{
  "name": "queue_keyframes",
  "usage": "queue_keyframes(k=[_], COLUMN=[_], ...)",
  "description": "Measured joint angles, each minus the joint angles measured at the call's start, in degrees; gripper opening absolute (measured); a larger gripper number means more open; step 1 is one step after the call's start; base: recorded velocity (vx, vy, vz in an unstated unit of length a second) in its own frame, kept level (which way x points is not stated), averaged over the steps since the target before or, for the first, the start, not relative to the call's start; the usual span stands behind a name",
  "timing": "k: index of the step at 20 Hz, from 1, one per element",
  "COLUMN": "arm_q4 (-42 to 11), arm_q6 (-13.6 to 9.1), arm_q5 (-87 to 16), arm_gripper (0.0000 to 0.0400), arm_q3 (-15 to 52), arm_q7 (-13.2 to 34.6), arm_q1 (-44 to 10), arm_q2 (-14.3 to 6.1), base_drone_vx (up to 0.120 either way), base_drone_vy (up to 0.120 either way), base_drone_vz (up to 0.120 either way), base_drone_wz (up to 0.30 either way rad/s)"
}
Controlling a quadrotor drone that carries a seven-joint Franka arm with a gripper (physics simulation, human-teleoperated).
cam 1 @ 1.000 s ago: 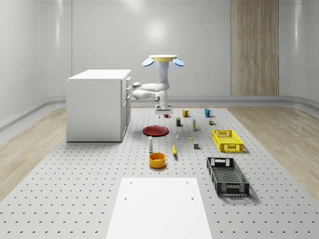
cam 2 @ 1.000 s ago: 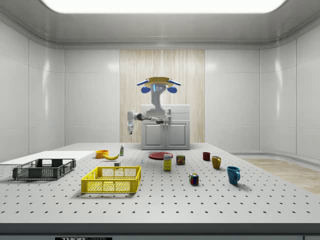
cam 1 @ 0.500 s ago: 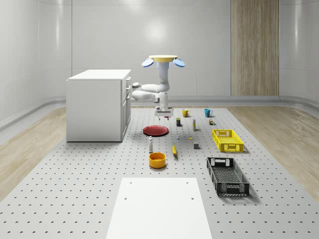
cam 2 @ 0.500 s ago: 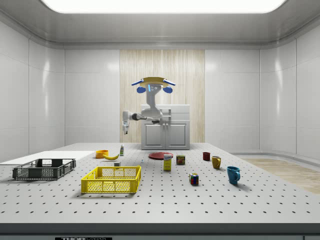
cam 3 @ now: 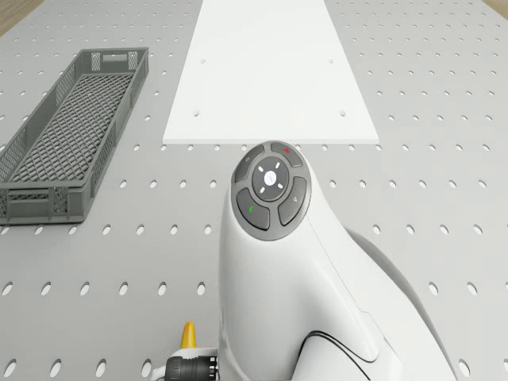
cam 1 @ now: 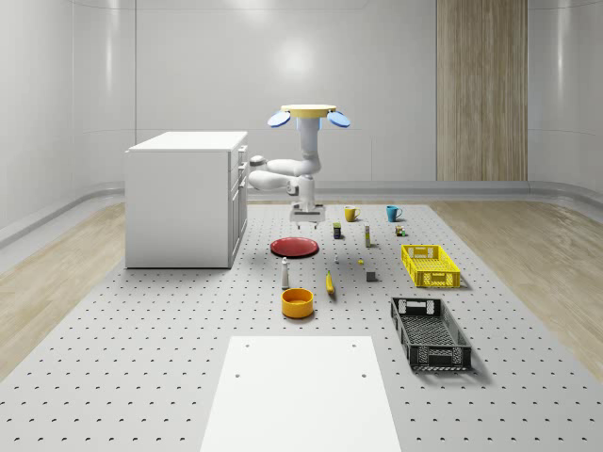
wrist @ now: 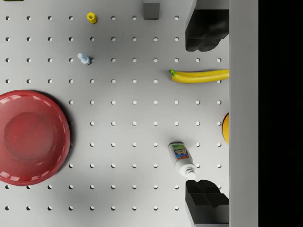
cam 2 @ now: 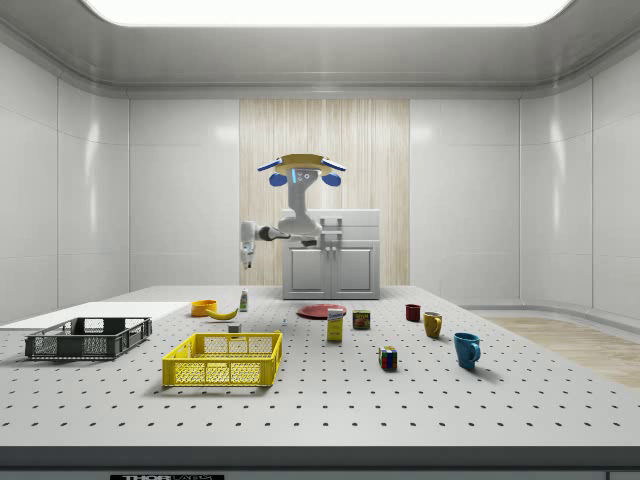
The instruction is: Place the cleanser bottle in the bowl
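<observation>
The cleanser bottle (cam 1: 285, 274) (cam 2: 243, 299), white with a colored label, stands on the perforated table just behind the orange bowl (cam 1: 297, 302) (cam 2: 204, 308). I see the bottle (wrist: 181, 158) from above in the wrist view, with the bowl's rim (wrist: 226, 127) at the frame's edge. The drone (cam 1: 309, 113) (cam 2: 301, 165) hovers high over the far part of the table, beside the cabinet. My gripper (cam 1: 304, 218) (cam 2: 246, 260) (wrist: 208, 116) hangs in the air over the space between the banana and the bottle, well above the bottle. It is open; its black fingers (wrist: 208, 28) stand wide apart and hold nothing.
A red plate (cam 1: 295, 247) (wrist: 31, 137) and a banana (cam 1: 330, 283) (wrist: 201, 75) lie near the bottle. A white cabinet (cam 1: 184, 198) stands at the whole-scene view's left. A yellow crate (cam 1: 430, 266), a black crate (cam 1: 430, 332) (cam 3: 71, 135), mugs, small items and a white board (cam 1: 301, 391) also occupy the table.
The drone and arm have drifted toward the side view's left, nearer the bottle and bowl. The gripper has moved the same way and stayed open.
</observation>
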Motion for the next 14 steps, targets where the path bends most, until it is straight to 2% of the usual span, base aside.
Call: queue_keyframes(k=[9, 14], arm_q4=[1.15, 2.26], arm_q6=[1.54, 2.35], arm_q5=[0.91, 1.50], arm_gripper=[0.0400, 0.0400], arm_q3=[0.51, 0.88], arm_q7=[-7.76, -11.95], arm_q1=[6.61, 9.68], arm_q2=[-1.51, -2.24], base_drone_vx=[0.000, 0.000], base_drone_vy=[0.000, 0.000], base_drone_vz=[0.000, -0.112], base_drone_wz=[0.000, 0.000])
